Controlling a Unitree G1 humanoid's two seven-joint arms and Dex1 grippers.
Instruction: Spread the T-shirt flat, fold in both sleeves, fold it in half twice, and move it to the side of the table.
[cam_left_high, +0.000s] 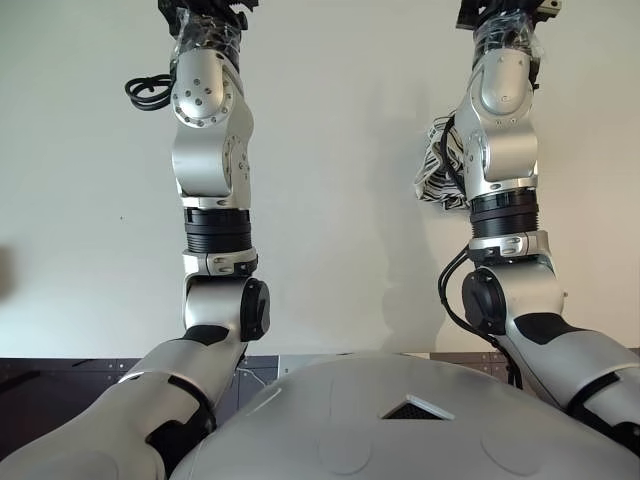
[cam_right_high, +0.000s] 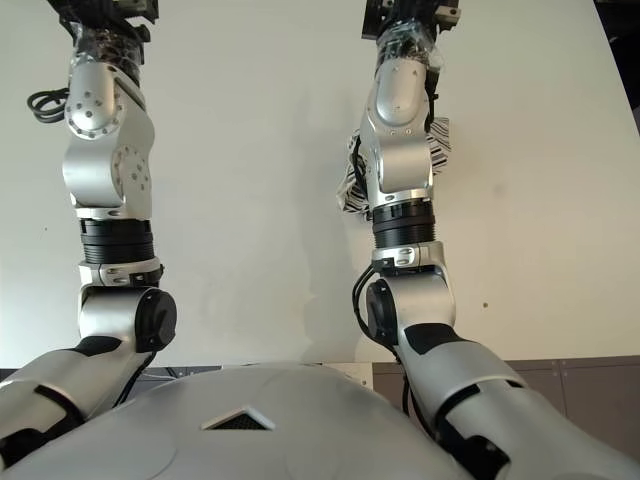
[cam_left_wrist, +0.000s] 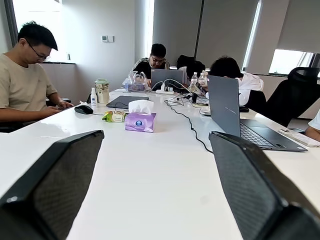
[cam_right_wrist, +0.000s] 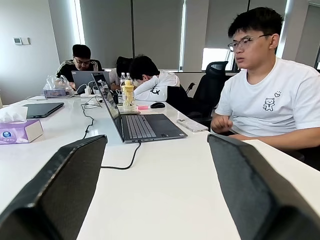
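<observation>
White desk (cam_left_high: 330, 200) spreads under both outstretched arms. Against the right forearm lies a black-and-white striped fabric T-shirt (cam_left_high: 432, 170), crumpled and partly hidden, its long axis unreadable. Farther out, the left hand (cam_left_wrist: 156, 135) and right hand (cam_right_wrist: 157, 137) are held up level, fingers apart.

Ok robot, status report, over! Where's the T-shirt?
Left gripper open, empty. Right gripper open, empty. Striped T-shirt crumpled beside right arm, not spread. Black cable coiled by left arm.
</observation>
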